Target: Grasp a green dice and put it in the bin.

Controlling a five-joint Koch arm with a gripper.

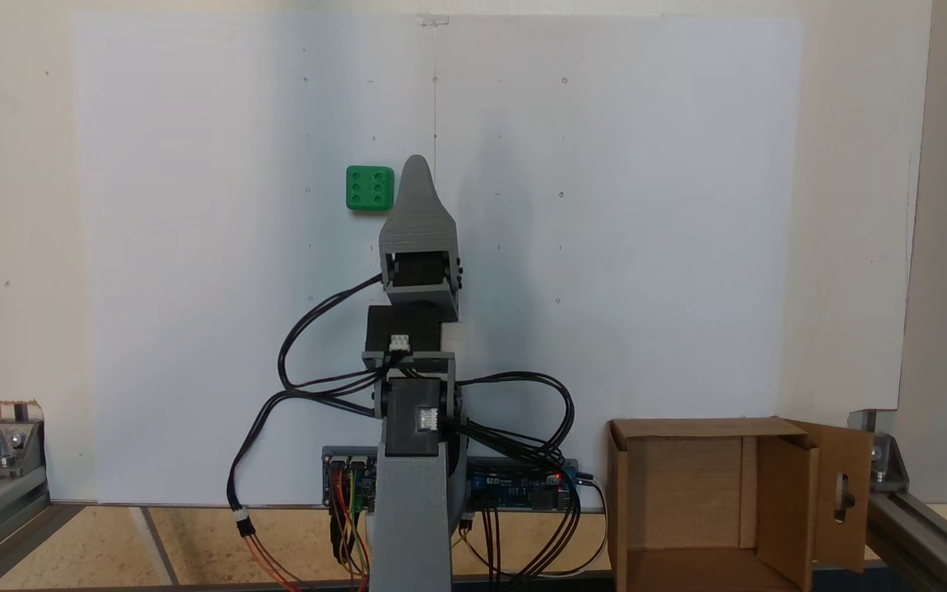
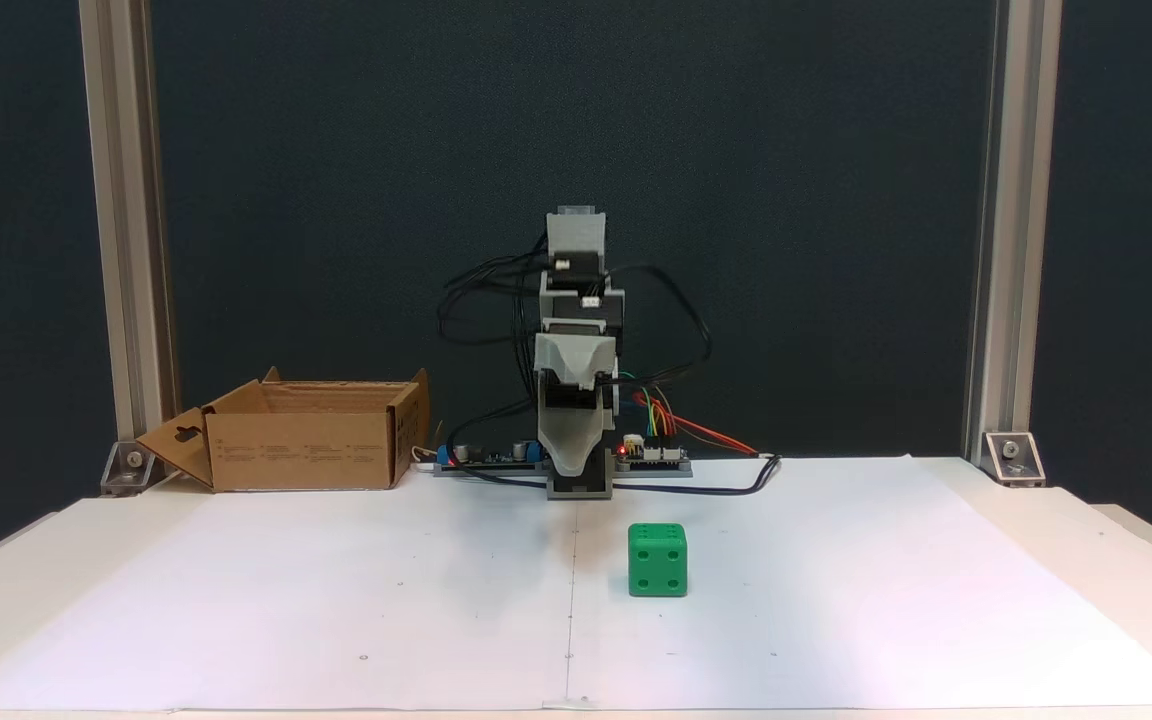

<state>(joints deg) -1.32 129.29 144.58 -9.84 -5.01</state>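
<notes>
- In a fixed view from above we see the pincer pointing away from the arm's base; its jaws lie one behind the other, so we cannot tell whether they are apart or together.
- The green dice lies on the white worktop just left of the tip, apart from it, six pips up.
- In a fixed view facing the arm, the pincer hangs behind the green dice.
- The bin stands open beside the arm's base, well apart from the dice.
</notes>
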